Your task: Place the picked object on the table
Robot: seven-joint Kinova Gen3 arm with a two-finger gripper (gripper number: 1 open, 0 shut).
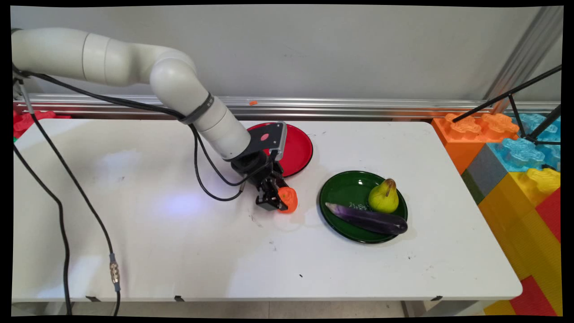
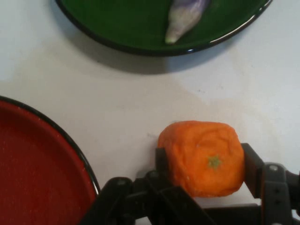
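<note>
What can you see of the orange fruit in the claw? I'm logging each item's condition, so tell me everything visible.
The orange fruit is a small, rounded, slightly blocky piece with a matte, faintly dimpled skin and a little green stem mark facing the hand camera; it looks like a toy. The claw is shut on it, one finger on each side. It sits low over the white table, between the red plate and the green plate, touching neither.

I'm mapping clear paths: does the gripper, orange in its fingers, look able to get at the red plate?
Probably yes. The gripper, shut on the orange, sits right beside the red plate, with only bare table between; the green plate lies on the other side.
</note>
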